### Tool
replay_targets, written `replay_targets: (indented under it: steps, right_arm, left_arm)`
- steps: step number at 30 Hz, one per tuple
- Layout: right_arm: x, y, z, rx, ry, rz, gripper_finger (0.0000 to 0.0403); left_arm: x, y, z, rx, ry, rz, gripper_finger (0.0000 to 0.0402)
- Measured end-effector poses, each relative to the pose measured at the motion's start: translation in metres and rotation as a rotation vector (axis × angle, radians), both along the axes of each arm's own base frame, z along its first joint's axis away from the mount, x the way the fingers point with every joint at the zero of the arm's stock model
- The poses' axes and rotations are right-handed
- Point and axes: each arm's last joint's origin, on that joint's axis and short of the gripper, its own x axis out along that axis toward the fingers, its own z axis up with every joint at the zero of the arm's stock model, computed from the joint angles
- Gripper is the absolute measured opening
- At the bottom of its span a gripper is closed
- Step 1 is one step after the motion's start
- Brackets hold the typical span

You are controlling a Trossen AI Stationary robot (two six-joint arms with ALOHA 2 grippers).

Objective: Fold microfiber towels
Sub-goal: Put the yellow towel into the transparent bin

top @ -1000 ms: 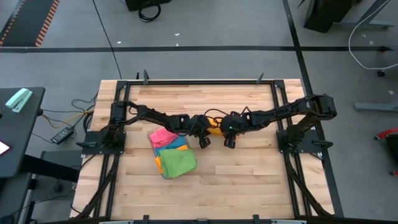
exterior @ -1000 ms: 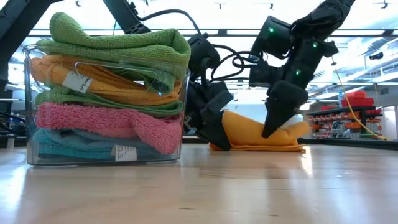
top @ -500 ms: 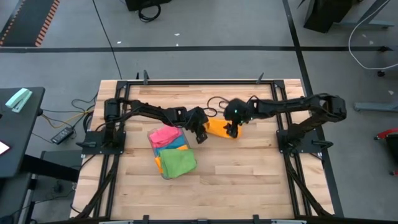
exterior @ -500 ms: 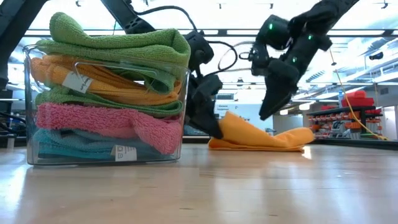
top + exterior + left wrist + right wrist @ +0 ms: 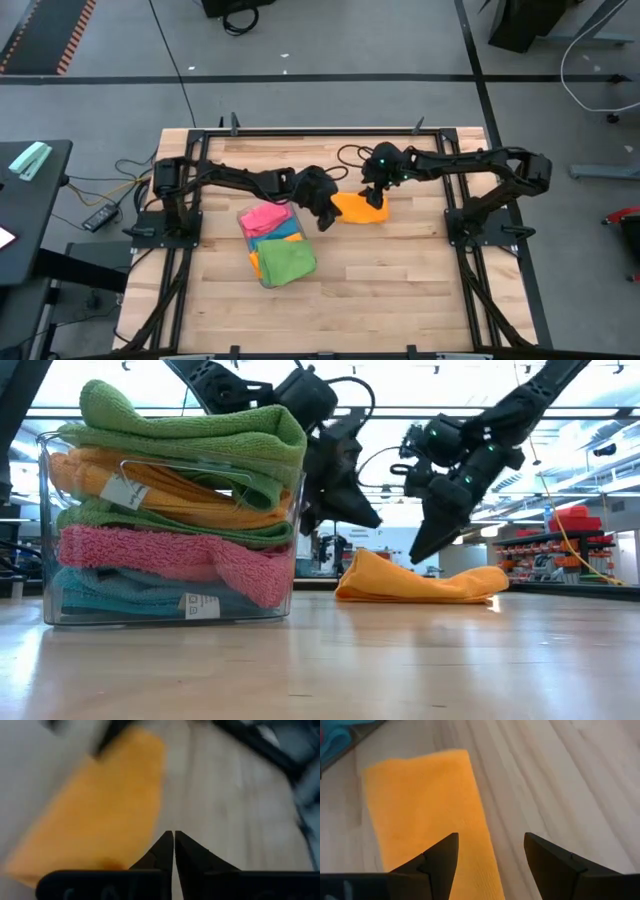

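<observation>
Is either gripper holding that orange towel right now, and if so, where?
Nothing is held. The left gripper is shut and empty, the right gripper open above the folded orange microfiber towel, which lies free on the wooden table.

— Bright and even from overhead; only soft, short shadows on the table [image 5: 400, 270].
— From table height, strong backlight off ceiling strips, arms near silhouette, pale glare on the wood.
— Left wrist view smeared with motion blur, orange towel [image 5: 95, 805] soft-edged.
— Right wrist view sharp enough to show weave.
</observation>
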Motion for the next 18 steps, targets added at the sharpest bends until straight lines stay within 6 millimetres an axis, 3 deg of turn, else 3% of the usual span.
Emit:
replay_targets:
  steps: [5,12,18]
  right_arm:
    - [-0.011,0.002,-0.018,0.058,-0.001,-0.024,0.0234]
    - [-0.014,0.004,-0.024,0.054,-0.026,-0.021,0.0234]
    - [-0.024,0.010,-0.037,0.050,0.040,-0.034,0.0234]
  left_arm:
    - [0.010,-0.006,-0.006,0.103,-0.047,0.215,0.0041]
    - [0.015,-0.007,-0.035,0.125,0.023,0.191,0.0065]
    - [0.001,0.013,-0.048,0.227,0.194,0.180,0.0054]
